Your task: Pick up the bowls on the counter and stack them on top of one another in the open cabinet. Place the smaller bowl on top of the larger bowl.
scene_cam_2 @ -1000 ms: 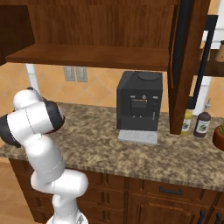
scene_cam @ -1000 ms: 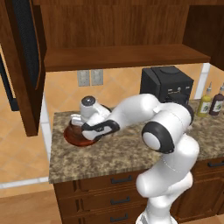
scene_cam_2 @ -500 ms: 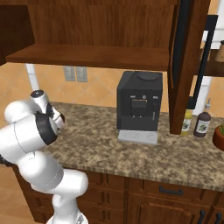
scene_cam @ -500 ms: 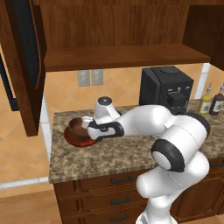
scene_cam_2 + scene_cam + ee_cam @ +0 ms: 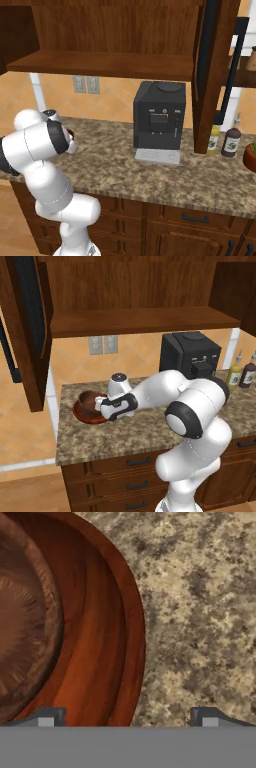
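- We see the tool (image 5: 125,719) spread wide, straddling the larger bowl (image 5: 107,637) rim on the bench (image 5: 200,612).
- Smaller bowl (image 5: 22,622) sits inside, at 9 o'clock.

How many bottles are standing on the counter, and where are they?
2. A yellowish bottle and a dark bottle stand side by side right of the coffee machine. The cabinet door may hide others.

The counter (image 5: 125,438) carries the larger bowl (image 5: 84,412) — the smaller bowl (image 5: 90,400) inside it — a coffee machine (image 5: 159,120) and bottles (image 5: 231,142).
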Controlling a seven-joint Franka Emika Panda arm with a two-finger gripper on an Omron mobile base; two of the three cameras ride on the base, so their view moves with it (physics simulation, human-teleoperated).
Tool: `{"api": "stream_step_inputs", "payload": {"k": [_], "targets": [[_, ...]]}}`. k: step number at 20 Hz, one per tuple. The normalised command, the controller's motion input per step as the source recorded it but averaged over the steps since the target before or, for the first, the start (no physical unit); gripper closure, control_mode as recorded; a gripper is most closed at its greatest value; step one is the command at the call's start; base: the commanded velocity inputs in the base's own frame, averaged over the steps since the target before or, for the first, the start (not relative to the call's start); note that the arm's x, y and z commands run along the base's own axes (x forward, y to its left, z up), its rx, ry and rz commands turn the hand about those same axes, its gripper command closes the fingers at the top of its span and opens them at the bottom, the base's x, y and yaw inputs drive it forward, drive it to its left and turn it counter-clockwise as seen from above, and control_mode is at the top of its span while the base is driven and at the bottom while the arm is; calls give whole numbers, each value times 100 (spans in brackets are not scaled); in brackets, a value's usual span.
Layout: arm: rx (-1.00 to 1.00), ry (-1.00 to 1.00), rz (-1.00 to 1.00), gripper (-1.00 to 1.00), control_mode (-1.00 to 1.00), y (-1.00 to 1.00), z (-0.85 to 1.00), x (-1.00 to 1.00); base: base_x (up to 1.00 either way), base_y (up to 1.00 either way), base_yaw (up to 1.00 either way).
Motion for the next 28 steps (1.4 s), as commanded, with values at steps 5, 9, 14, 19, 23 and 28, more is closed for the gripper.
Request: {"api": "stream_step_inputs", "payload": {"k": [5,9,14,19,23,28], "targets": [[0,-1,0,-100,-100,0,-10,12,0,0,0],[0,-2,0,-100,-100,1,-10,8,0,0,0],[0,-1,0,100,-100,2,-9,8,0,0,0],[1,0,0,100,-100,0,8,-8,0,0,0],[7,-9,-5,100,-100,-25,82,-70,0,0,0],[17,-20,-16,100,-100,-65,100,-99,0,0,0]]}}
